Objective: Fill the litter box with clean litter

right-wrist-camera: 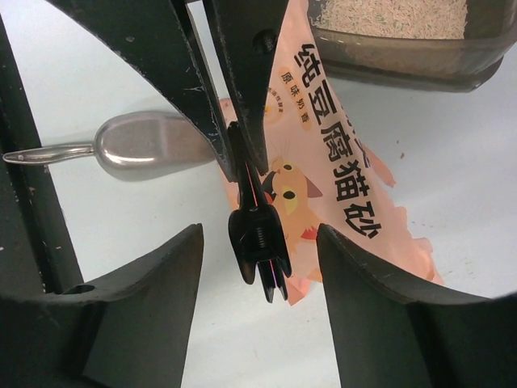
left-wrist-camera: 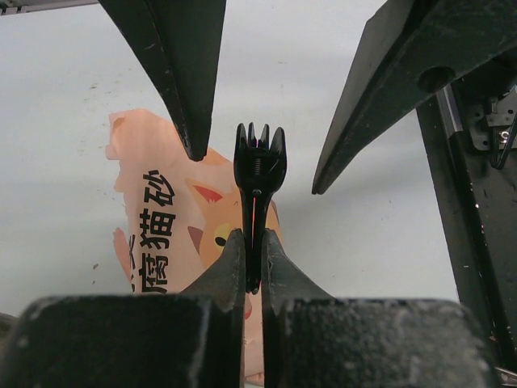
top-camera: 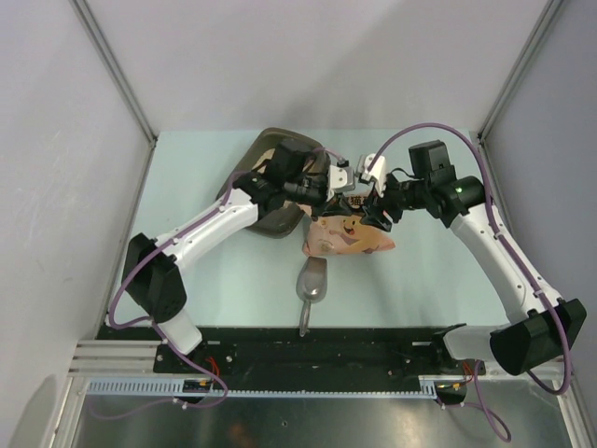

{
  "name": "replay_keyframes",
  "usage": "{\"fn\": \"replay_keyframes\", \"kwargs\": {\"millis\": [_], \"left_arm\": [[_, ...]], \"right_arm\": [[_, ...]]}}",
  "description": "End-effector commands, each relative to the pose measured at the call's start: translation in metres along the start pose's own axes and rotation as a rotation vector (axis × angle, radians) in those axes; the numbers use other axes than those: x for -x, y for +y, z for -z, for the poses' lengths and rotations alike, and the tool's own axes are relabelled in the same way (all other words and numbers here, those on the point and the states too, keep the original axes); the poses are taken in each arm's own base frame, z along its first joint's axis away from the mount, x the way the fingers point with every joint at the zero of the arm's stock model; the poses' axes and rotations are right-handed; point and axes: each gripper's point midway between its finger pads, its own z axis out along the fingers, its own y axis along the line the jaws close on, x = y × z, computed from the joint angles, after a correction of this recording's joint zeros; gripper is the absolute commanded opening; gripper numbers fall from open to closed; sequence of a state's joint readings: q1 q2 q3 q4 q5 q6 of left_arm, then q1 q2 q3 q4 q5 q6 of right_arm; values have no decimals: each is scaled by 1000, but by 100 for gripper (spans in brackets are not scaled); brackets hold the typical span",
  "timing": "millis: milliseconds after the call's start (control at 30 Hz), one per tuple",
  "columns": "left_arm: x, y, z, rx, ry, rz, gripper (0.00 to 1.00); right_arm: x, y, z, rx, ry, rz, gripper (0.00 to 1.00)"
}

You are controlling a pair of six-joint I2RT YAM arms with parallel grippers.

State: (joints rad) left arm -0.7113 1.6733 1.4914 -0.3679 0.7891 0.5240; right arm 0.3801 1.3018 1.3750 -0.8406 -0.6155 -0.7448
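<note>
1. The litter box [right-wrist-camera: 404, 61] sits in the upper right of the right wrist view. It's a dark shallow tray with a layer of pale sandy litter [right-wrist-camera: 396, 16] in it. How deep the layer goes, I can't tell from this angle.
2. In the overhead view the box is up and left of centre on the table [top-camera: 420, 280], and the left arm [top-camera: 210, 224] crosses right over it, so a good chunk is hidden.
3. The pink bag [right-wrist-camera: 339, 162] with the cartoon cat lies flat-ish and crumpled on the table just below and to the right of the box. Can't see whether there's anything in it.
4. A metal scoop [right-wrist-camera: 149, 145] lies just beside the bag, on the bottom side of it in the overhead view, bowl toward the bag and handle pointing at the bottom edge. The bowl looks bare.
5. The left arm reaches up and right from the lower left corner. The left gripper [left-wrist-camera: 252, 238] is pinched tight on one end of a black clip [left-wrist-camera: 258, 158], with the fingers pressed right against it.
6. The right arm [top-camera: 499, 252] goes up from the lower right, bends near the upper right and comes in leftward, so both grippers meet nose to nose above the bag.
7. The right gripper [right-wrist-camera: 260, 234] is spread wide with a finger on each side of the clip's other end, with gaps on both sides, so it has hold of nothing.
8. Whether the clip is biting the bag's edge, I can't tell.
</note>
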Motion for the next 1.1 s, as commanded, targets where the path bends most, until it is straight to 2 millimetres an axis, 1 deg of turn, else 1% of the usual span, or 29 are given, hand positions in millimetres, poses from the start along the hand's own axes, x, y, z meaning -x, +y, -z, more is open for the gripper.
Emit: {"fn": "replay_keyframes", "kwargs": {"millis": [0,267,400,467,633,733,767,833,933,967,1067], "left_arm": [[22,-5,6,-11,-54,-83,0],[22,-7,6,-14,-54,-82,0],[23,-6,7,-15,-57,-81,0],[23,-6,7,-19,-60,-81,0],[24,-7,9,-27,-69,-77,0],[24,-6,11,-34,-76,-67,0],[22,-5,11,-38,-76,-60,0],[19,-3,14,-42,-79,-46,0],[14,-2,19,-49,-85,-27,0],[13,-2,20,-50,-85,-25,0],[14,-1,21,-54,-92,-27,0]], "right_arm": [[14,-4,0,-4,-17,80,62],[10,-4,-9,11,3,95,56],[14,-7,-14,7,-10,103,54],[13,-8,-17,12,-7,105,54],[16,-11,-19,1,-23,94,61],[23,-15,-14,-9,-64,76,63],[24,-20,-10,-21,-76,68,63],[29,-17,0,-17,-105,78,65],[25,-11,11,8,-111,80,69],[20,-6,11,31,-99,69,69],[13,0,9,70,-86,57,69]]}}
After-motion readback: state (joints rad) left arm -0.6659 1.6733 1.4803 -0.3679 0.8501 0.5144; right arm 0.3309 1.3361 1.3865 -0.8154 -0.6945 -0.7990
